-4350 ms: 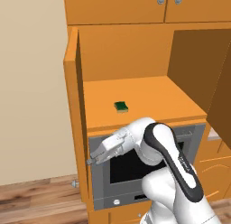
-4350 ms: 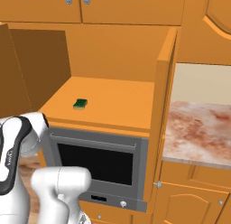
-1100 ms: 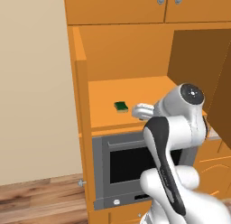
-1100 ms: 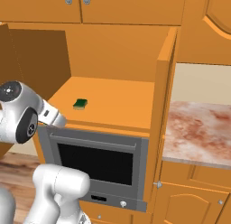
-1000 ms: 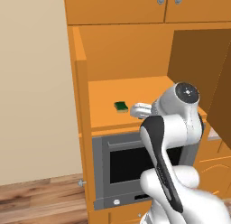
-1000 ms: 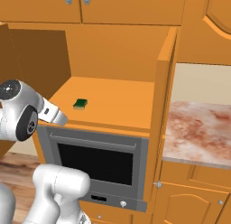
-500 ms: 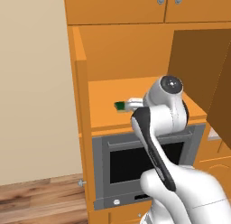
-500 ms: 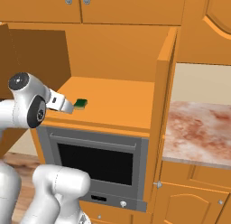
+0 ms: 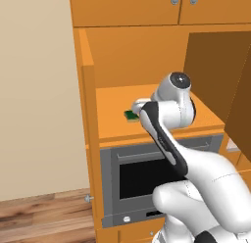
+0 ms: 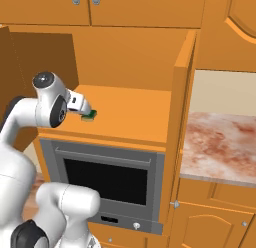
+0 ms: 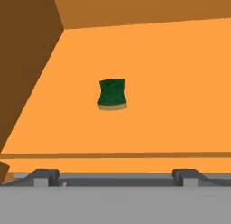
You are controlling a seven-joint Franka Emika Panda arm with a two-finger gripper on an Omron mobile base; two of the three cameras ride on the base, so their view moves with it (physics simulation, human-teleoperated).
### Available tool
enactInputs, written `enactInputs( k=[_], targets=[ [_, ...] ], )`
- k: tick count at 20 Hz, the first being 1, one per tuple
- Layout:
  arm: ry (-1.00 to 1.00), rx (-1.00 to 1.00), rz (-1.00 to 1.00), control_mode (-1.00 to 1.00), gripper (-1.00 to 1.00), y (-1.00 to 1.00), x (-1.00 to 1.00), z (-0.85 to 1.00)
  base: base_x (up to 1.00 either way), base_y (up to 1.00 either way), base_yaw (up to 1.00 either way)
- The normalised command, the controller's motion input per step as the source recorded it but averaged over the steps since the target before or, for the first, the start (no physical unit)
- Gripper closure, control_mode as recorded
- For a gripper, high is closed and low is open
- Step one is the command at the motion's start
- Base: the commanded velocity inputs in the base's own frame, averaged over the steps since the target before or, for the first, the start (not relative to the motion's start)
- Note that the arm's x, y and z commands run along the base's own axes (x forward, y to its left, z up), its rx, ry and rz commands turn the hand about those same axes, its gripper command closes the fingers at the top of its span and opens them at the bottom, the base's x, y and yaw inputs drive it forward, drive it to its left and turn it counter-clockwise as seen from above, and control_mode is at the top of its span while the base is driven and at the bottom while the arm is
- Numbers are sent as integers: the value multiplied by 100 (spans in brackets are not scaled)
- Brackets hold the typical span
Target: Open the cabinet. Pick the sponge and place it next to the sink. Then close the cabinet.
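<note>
The cabinet stands open, its left door (image 9: 88,105) and right door (image 9: 215,75) swung wide, baring the orange shelf (image 10: 132,109). The sponge (image 9: 129,114) (image 10: 89,115), a tiny green block with a yellowish underside, lies on the shelf near its front left. In the hand view the sponge (image 11: 112,95) sits straight ahead of my gripper (image 11: 115,175), a short way beyond the fingertips (image 11: 45,175). The jaws are open and hold nothing. From the base views the gripper (image 10: 84,108) reaches in over the shelf's front edge, just short of the sponge. The sink is out of view.
A grey oven (image 10: 110,179) sits under the shelf. Shorter orange doors with silver knobs (image 9: 182,0) run above. A marbled countertop (image 10: 220,147) lies to the right, past the open right door (image 10: 182,92). A beige wall (image 9: 34,100) and wood floor lie to the left.
The arm has swung the hand right and forward over the shelf, bringing the open gripper from beside the oven front up close to the sponge. The sponge has not moved, but the left door has swung slightly inward.
</note>
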Motion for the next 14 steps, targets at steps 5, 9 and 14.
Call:
enactInputs(
  k=[5, 9, 14],
  targets=[
    [9, -11, 2, -100, -100, 0, 47, -24, 0, 0, 0],
    [11, -17, 0, -100, -100, 0, 53, -31, 0, 0, 0],
    [5, -7, 0, -100, -100, 0, 48, -23, 0, 0, 0]
  ],
)
